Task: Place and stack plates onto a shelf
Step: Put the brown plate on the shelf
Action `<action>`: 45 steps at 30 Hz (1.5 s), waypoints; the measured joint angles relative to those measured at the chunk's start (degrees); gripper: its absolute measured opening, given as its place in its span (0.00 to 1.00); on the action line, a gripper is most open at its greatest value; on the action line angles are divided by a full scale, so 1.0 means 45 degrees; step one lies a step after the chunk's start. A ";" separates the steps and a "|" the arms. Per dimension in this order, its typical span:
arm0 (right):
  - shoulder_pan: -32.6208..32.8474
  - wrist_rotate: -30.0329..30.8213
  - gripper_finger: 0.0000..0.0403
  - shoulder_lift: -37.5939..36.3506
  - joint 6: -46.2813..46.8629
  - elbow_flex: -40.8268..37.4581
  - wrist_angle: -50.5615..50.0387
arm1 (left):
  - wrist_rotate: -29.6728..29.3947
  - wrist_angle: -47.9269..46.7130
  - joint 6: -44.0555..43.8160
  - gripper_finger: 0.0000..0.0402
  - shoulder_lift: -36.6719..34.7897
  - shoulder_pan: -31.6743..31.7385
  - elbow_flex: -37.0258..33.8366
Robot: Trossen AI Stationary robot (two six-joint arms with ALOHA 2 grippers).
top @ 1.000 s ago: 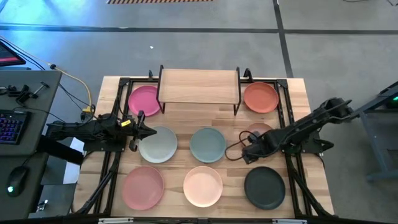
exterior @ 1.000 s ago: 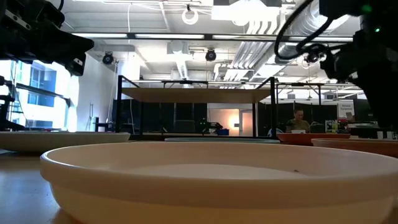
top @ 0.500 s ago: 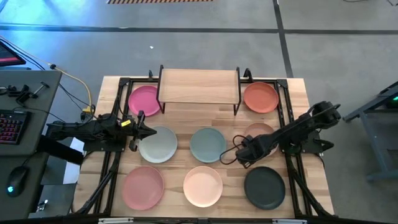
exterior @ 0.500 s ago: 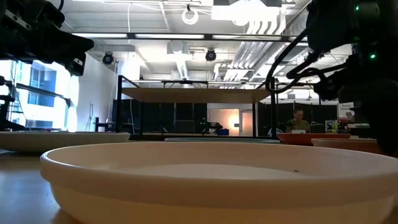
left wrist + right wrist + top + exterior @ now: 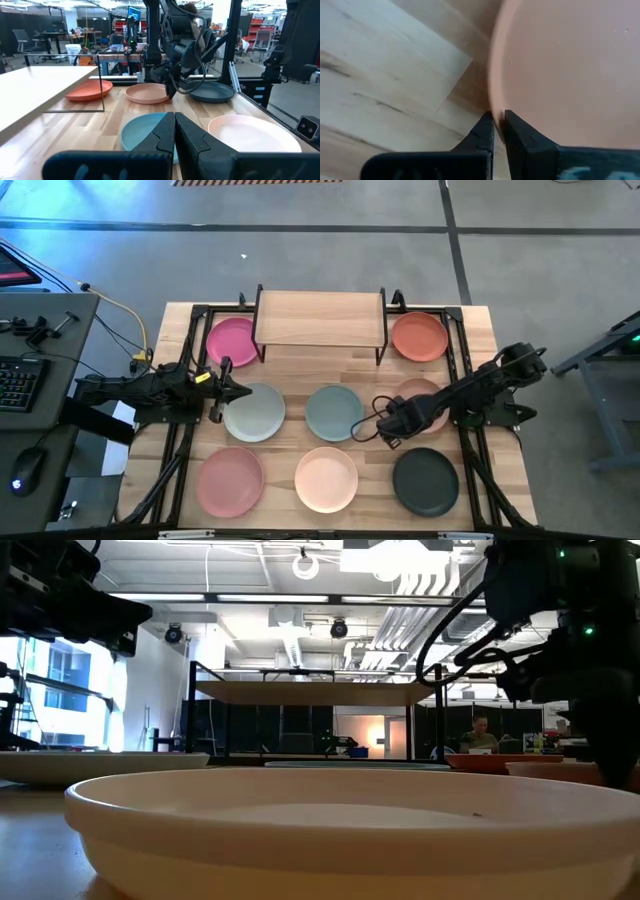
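Observation:
Eight plates lie flat on the table: hot pink (image 5: 232, 340), orange (image 5: 419, 336), pale grey-white (image 5: 255, 412), grey-teal (image 5: 334, 412), tan (image 5: 421, 388), dusty pink (image 5: 229, 481), cream-peach (image 5: 326, 478) and black (image 5: 425, 481). The shelf (image 5: 320, 318) stands on thin black legs at the far middle, with nothing on its top. My right gripper (image 5: 385, 432) is low at the tan plate's near edge, shut on it. My left gripper (image 5: 247, 392) hovers shut over the grey-white plate's left edge, holding nothing. My right gripper pinches the tan plate's rim (image 5: 492, 107) at its near edge, one finger inside the rim and one outside. The fingers come from above, slanting down from the table's right. In the left wrist view the plate (image 5: 147, 93) still lies on the table.
Black frame rails (image 5: 462, 370) run along both table sides, beside the arms. The grey-teal plate lies just left of my right gripper and the black plate just near of it. A desk with a keyboard (image 5: 20, 380) stands off the table's left.
My right gripper has moved down and slightly toward the table's left and near edges, onto the tan plate's near rim, and has shut on it. The plate has stayed in place.

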 joint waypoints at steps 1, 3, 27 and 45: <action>0.0004 -0.0042 0.01 0.0000 -0.0018 0.0152 -0.0140 | 0.0000 0.0005 -0.0053 0.00 0.0000 0.0000 0.0001; 0.0004 -0.0045 0.01 0.0000 -0.0165 0.0599 -0.0585 | 0.0000 0.0000 -0.0202 0.00 0.0000 -0.0002 -0.0002; 0.0287 0.0596 0.00 0.0050 -0.3604 0.8217 -0.7136 | 0.0010 0.0005 -0.0261 0.00 0.0000 -0.0002 0.0000; -0.0894 0.3867 0.00 0.4304 -1.2305 1.8747 -0.8561 | 0.0015 0.0005 -0.0378 0.00 0.0000 -0.0002 0.0003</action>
